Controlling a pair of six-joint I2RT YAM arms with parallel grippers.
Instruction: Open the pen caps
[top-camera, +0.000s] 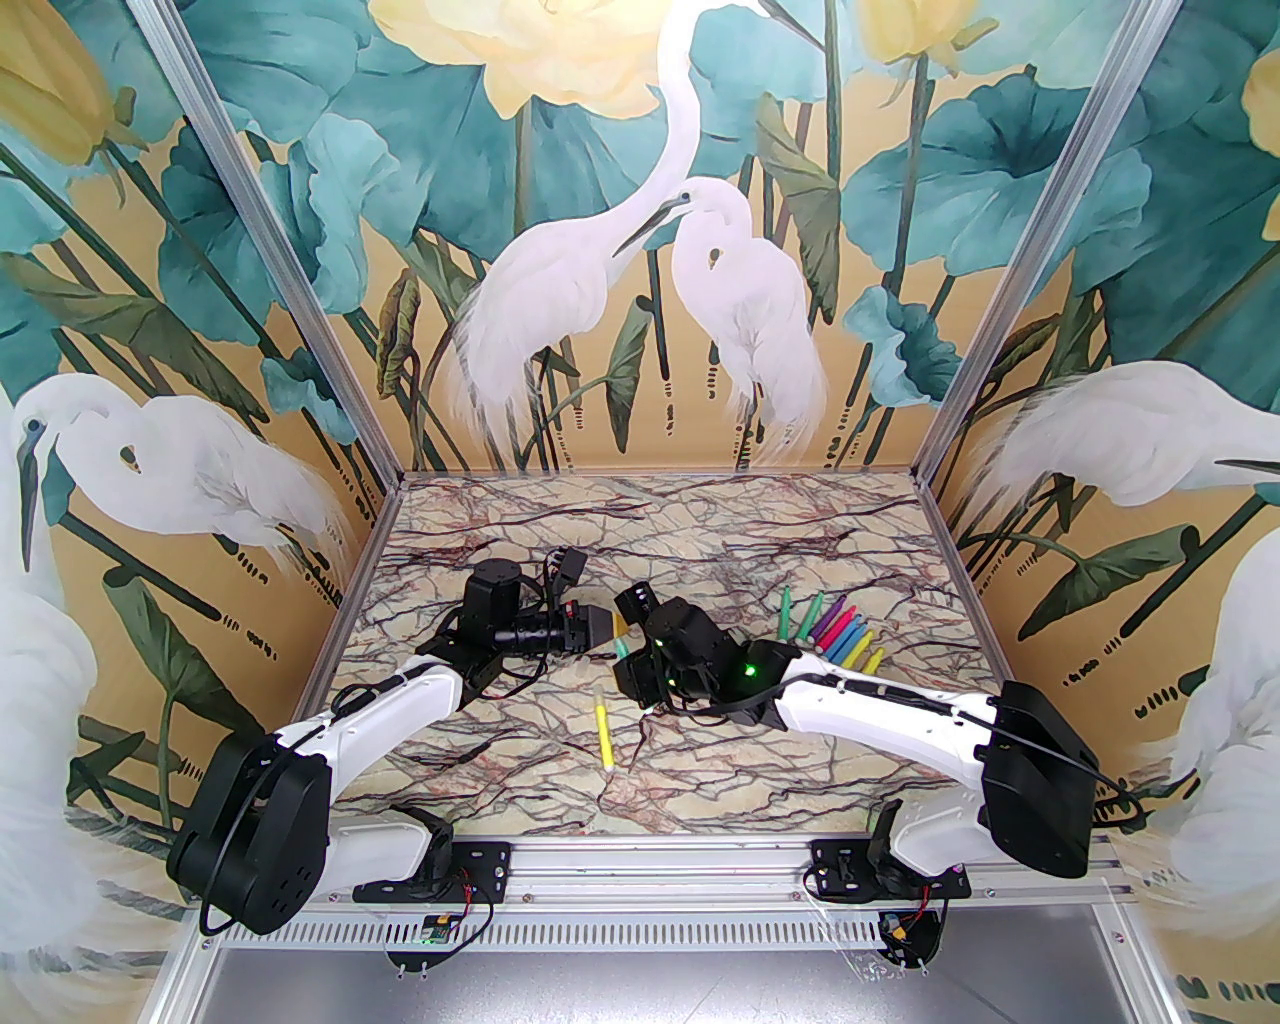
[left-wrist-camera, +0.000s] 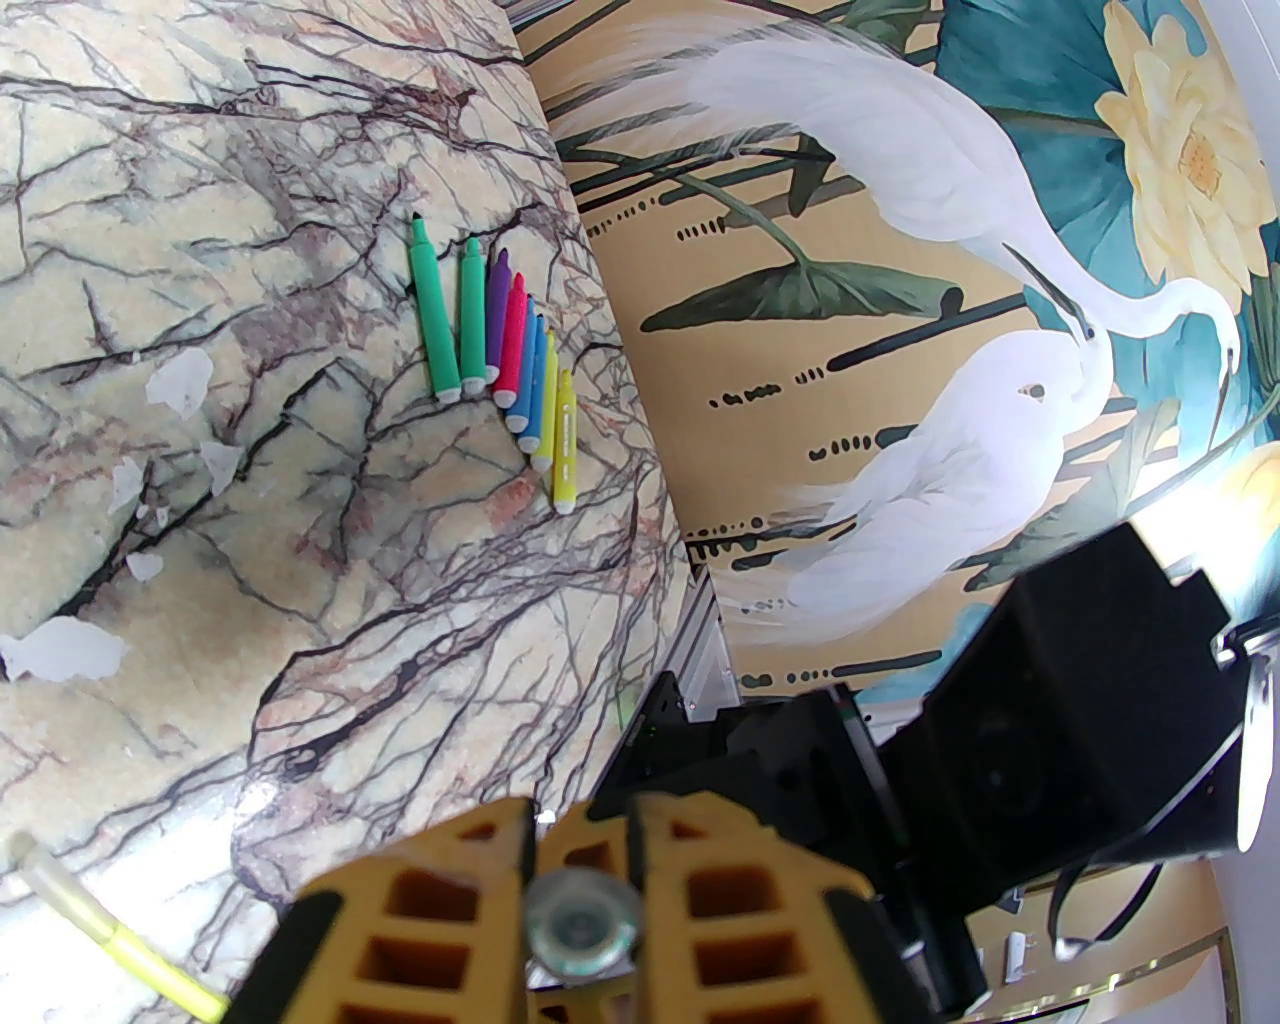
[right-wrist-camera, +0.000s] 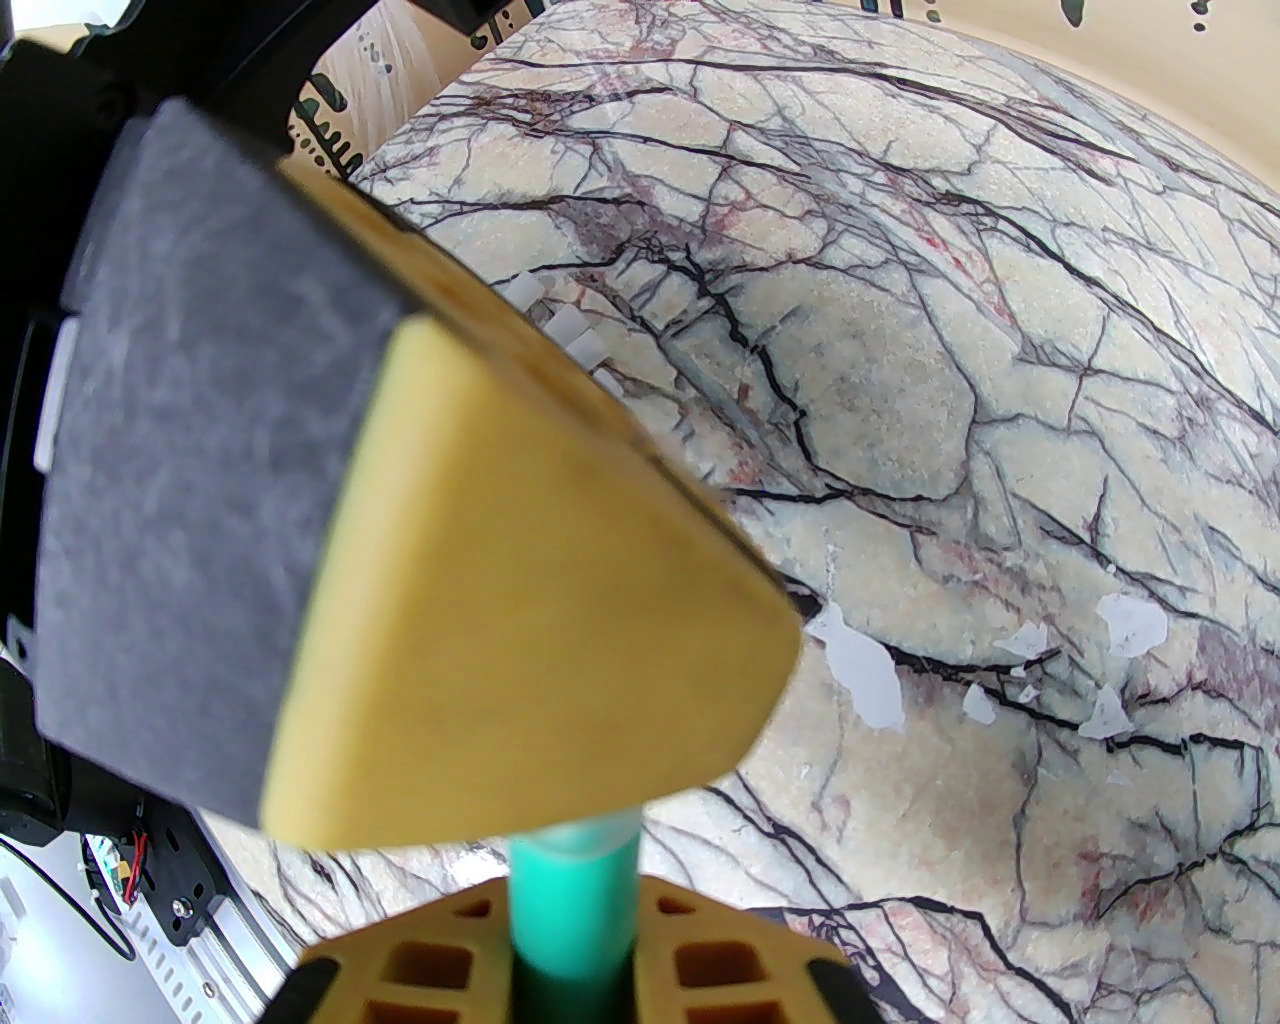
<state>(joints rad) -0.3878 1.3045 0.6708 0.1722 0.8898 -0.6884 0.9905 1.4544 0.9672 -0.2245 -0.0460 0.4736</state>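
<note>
Writing: none legible. One yellow barrel in the row carries fine print along its side, too small to read; no brand or label made out on arms or grippers. Count of pens: ten. Eight lie side by side in a row of pens (left-wrist-camera: 500, 345) (top-camera: 832, 632) on the right part of the marble table (top-camera: 700, 800), barrels touching or nearly so: two green, one purple, one pink, two blue, two yellow. The leftmost green one shows a dark bare nib; the other tips are too small to judge. One yellow pen (top-camera: 605, 735) (left-wrist-camera: 130, 950) lies alone near the table's middle, well apart from the row, with a clear cap on one end. One teal pen (right-wrist-camera: 575, 920) (top-camera: 623, 650) is held off the table between the two arms. Right gripper (right-wrist-camera: 575, 965) (top-camera: 630, 660): fingers clamped on the teal barrel. Left gripper (left-wrist-camera: 582, 850) (top-camera: 605, 628): fingers closed down on the pen cap (left-wrist-camera: 580, 925), whose clear round end shows between them; cap and teal barrel are in line, and whether they have separated I cannot tell. Loose caps (right-wrist-camera: 570, 330): at least four whitish pieces on the table past the left gripper's finger, the rest hidden behind it, so there is no firm count. Several white scuffs (right-wrist-camera: 860, 675) (left-wrist-camera: 180, 380) mark the marble.
</note>
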